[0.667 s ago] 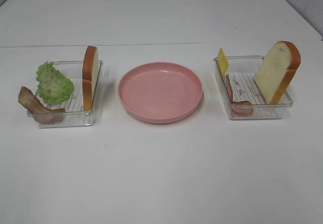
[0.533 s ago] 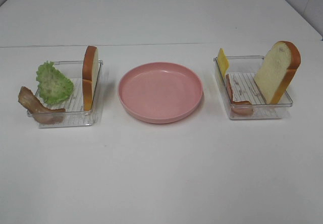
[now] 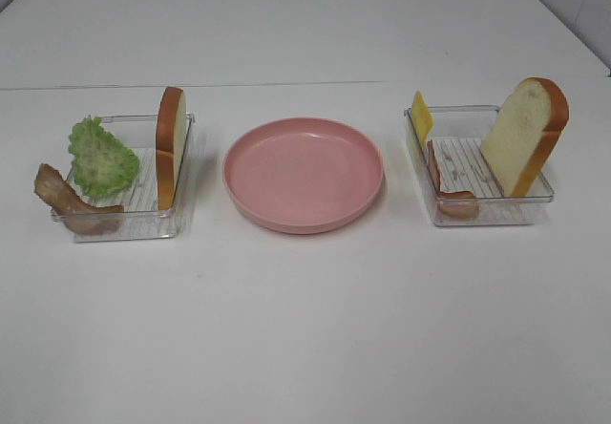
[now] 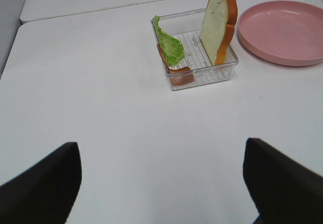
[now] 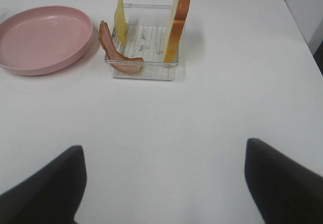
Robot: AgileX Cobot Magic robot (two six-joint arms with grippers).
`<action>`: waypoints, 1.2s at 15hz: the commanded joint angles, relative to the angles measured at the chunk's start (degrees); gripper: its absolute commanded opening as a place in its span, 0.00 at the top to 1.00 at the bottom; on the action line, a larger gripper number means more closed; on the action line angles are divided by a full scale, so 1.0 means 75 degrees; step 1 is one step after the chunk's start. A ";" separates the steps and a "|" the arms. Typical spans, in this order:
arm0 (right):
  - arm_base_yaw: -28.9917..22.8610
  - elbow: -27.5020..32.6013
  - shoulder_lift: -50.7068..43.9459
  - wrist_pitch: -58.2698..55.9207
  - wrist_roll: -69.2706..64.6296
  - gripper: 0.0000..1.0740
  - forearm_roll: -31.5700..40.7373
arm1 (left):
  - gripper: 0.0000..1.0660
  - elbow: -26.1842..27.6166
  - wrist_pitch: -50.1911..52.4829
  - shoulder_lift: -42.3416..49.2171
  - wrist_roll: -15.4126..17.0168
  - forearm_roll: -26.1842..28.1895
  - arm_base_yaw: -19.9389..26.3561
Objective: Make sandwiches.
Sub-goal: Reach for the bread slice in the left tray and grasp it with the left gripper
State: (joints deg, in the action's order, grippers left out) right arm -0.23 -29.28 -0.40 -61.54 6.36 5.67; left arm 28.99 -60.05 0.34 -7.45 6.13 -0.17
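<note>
The sandwich parts lie apart in two clear trays. The left tray [image 3: 124, 225] holds a green lettuce leaf [image 3: 100, 157], a bacon strip [image 3: 67, 200] and a bread slice [image 3: 170, 147] standing on edge. The right tray [image 3: 496, 216] holds a yellow cheese slice [image 3: 421, 116], a bacon strip [image 3: 447, 193] and a leaning bread slice [image 3: 523, 137]. My left gripper [image 4: 160, 148] is open and empty, well short of the left tray [image 4: 207, 75]. My right gripper [image 5: 164, 148] is open and empty, well short of the right tray [image 5: 146, 72]. Neither gripper shows in the high view.
A round pink plate [image 3: 304, 171] sits empty between the two trays; it also shows in the left wrist view [image 4: 282, 32] and in the right wrist view [image 5: 43, 37]. White table top lies all around, with a seam behind the trays.
</note>
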 commanded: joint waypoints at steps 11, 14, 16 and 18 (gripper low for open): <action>0.0031 0.0038 -0.0107 0.0084 0.0038 0.25 -0.0031 | 0.22 -0.0031 0.0046 0.0145 -0.0008 0.0023 0.0031; 0.0031 0.0038 -0.0107 0.0084 0.0038 0.25 -0.0031 | 0.22 -0.0031 0.0046 0.0145 -0.0008 0.0023 0.0031; 0.0031 0.0038 -0.0107 0.0084 0.0038 0.25 -0.0031 | 0.22 -0.0031 0.0046 0.0145 -0.0008 0.0023 0.0031; 0.0031 0.0038 -0.0107 0.0084 0.0038 0.25 -0.0031 | 0.22 -0.0031 0.0046 0.0145 -0.0008 0.0023 0.0031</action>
State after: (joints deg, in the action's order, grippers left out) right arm -0.23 -29.28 -0.40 -61.54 6.36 5.67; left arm 28.99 -60.05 0.34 -7.45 6.13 -0.17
